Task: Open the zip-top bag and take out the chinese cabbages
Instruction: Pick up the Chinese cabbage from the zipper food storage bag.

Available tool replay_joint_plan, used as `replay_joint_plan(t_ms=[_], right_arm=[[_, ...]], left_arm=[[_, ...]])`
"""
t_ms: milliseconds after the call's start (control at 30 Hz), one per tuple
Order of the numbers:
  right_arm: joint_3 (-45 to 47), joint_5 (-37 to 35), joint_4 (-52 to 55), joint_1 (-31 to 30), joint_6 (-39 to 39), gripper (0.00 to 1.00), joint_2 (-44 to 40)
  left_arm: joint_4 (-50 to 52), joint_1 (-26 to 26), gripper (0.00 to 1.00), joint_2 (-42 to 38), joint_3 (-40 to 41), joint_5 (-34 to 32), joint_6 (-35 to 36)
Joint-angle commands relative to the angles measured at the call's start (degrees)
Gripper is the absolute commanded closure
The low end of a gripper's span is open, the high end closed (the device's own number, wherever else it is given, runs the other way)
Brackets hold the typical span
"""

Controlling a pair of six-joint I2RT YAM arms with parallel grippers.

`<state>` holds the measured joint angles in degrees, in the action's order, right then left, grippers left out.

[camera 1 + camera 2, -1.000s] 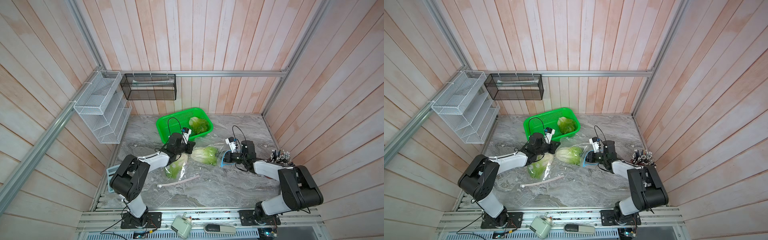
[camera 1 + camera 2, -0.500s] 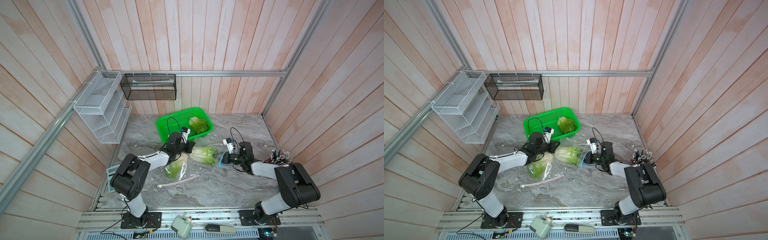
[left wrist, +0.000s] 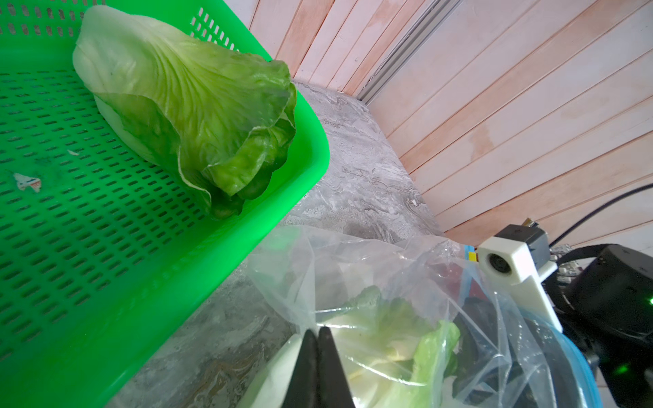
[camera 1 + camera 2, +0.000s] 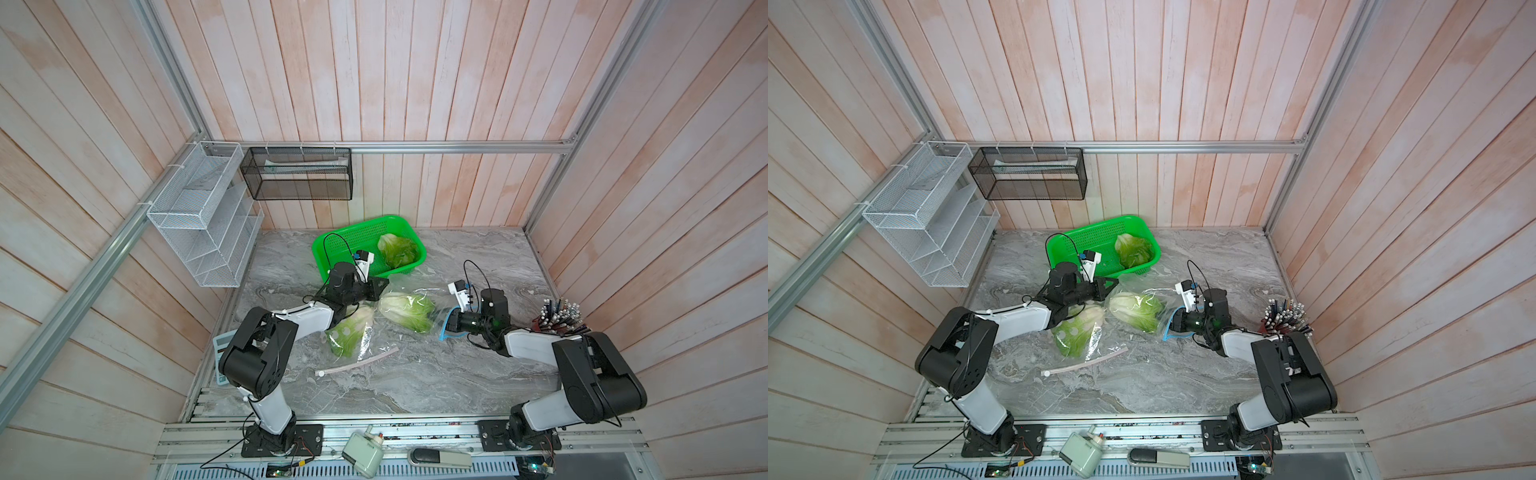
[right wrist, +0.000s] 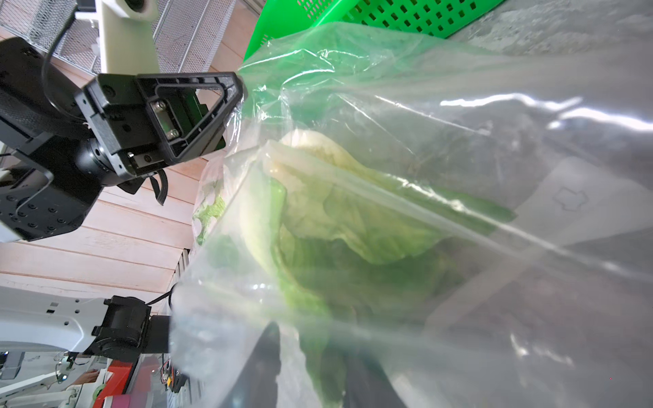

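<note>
Left wrist view: the left pincer (image 3: 318,339) has its two black fingers pressed together on a fold of the clear zip-top bag (image 3: 353,268). It grips the bag's far left corner, just beside the green basket (image 3: 106,247). One of the chinese cabbages, the basket cabbage (image 3: 176,106), lies inside that basket.

In both top views the bag lies on the grey marbled bench (image 4: 457,374) between the two arms. The bagged cabbage (image 4: 405,311) is inside it, whitish base to the left and green tips to the right. The bag's blue zip rim (image 4: 445,332) gapes at the right end, and the right pincer (image 4: 436,323) sits inside that mouth.

The right wrist view, looking through the film, shows its dark fingers (image 5: 261,353) apart with leaf tips between them. Whether they press on the leaves I cannot tell.

A third cabbage (image 4: 351,332) lies in a second bag (image 4: 365,349) beside the left arm, nearer than the first bag and to its left.
</note>
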<state>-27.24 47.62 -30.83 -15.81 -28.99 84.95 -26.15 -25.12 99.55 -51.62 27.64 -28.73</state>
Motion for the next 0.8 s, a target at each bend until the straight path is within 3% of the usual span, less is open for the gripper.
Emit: replay_joint_plan(t_ms=[0,300,567,767], right_arm=[[0.5,-0.7,0.3,-1.0,0.6,0.71,-0.6],[-1.1,-1.7,-3.6,-3.5,-1.4,0.74,0.5],[0.2,-3.2,-1.7,-2.5,-1.2,0.92,-4.9],[-0.7,-2.7,3.8,-0.8,0.2,0.95,-7.4]], left_arm=[[-2.9,0.4,1.0,1.3,0.1,2.0,-1.5],[0.1,0.0,1.0,0.7,-0.4,-0.7,-1.0],[3.8,0.0,1.0,-1.1,0.2,-5.4,-0.1],[6.1,0.0,1.0,-1.7,0.3,-7.9,0.6]])
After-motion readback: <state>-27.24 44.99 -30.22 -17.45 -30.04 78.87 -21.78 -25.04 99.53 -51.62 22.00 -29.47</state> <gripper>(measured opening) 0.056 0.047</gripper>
